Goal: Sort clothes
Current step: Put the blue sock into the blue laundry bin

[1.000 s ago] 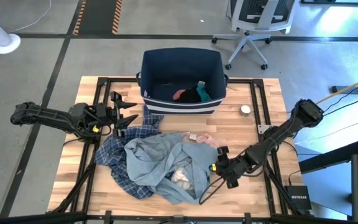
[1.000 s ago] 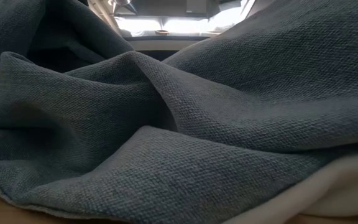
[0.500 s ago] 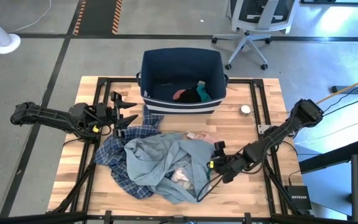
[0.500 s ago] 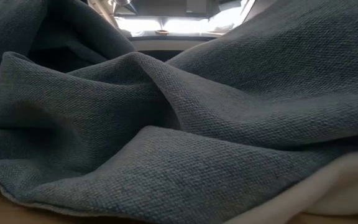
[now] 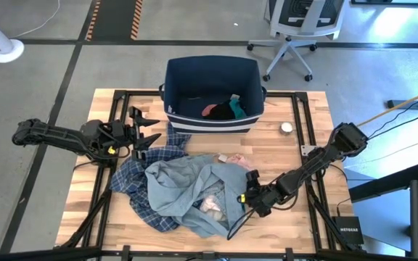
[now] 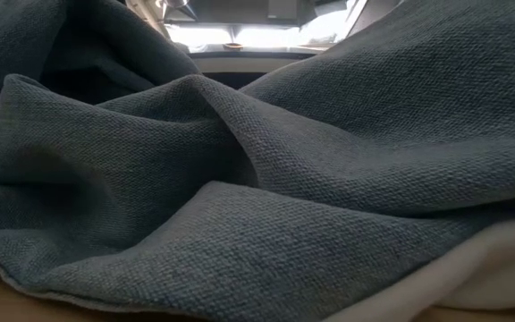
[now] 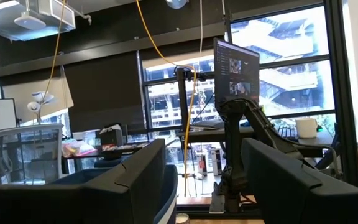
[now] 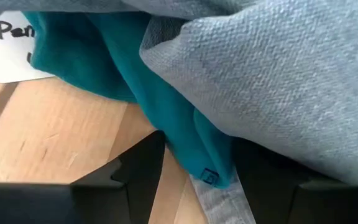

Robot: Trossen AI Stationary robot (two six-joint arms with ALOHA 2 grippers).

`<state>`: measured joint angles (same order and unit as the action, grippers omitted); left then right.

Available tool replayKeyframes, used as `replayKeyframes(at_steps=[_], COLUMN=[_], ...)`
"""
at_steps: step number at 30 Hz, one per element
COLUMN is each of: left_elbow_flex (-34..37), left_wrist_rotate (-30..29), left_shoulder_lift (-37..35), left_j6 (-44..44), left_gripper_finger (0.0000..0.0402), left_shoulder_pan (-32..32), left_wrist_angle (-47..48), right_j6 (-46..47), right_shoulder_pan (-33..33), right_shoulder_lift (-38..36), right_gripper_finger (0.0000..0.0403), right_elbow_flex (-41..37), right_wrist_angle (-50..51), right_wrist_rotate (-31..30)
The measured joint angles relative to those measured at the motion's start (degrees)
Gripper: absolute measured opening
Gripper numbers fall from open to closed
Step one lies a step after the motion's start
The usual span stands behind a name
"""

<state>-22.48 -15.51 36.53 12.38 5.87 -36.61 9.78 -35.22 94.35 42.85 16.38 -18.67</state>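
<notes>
The right gripper (image 5: 247, 197) sits at the table-level edge of the clothes pile, jaws spread, with a teal fold (image 8: 166, 106) and the grey-blue garment (image 5: 187, 187) directly ahead of its fingers (image 8: 132, 171). The garment appears soft and limp, likely to drape and drag its neighbours; a bunched fold offers the best hold. The plaid shirt (image 5: 133, 181) lies beyond, partly underneath (entanglement possible). A paper label (image 8: 8, 53) lies nearby. The navy bin (image 5: 211, 76) stands well beyond. The left gripper (image 5: 145, 135) waits apart, spread open.
</notes>
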Motion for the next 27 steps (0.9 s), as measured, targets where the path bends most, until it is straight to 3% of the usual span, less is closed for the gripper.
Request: replayKeyframes(at_steps=[5,14,19,22,27], left_elbow_flex=[0.0,0.0,0.0,0.0,0.0], left_wrist_rotate=[-0.2,-0.2,-0.2,-0.2,-0.2], left_shoulder_lift=[0.0,0.0,0.0,0.0,0.0], left_j6=[0.0,0.0,0.0,0.0,0.0], left_gripper_finger=[0.0208,0.0208,0.0208,0.0208,0.0208], left_shoulder_pan=[0.0,0.0,0.0,0.0,0.0], left_wrist_angle=[0.0,0.0,0.0,0.0,0.0], right_j6=[0.0,0.3,0.8,0.8,-0.5], right_shoulder_pan=[0.0,0.0,0.0,0.0,0.0], right_shoulder_lift=[0.0,0.0,-2.5,-5.1,-9.7], right_gripper_finger=[0.0186,0.0022,0.0029,0.0039,0.0020], right_elbow_flex=[0.0,0.0,0.2,2.5,8.5], right_wrist_angle=[0.0,-0.1,2.7,8.8,20.6], right_wrist_rotate=[0.2,-0.4,2.0,4.7,9.7])
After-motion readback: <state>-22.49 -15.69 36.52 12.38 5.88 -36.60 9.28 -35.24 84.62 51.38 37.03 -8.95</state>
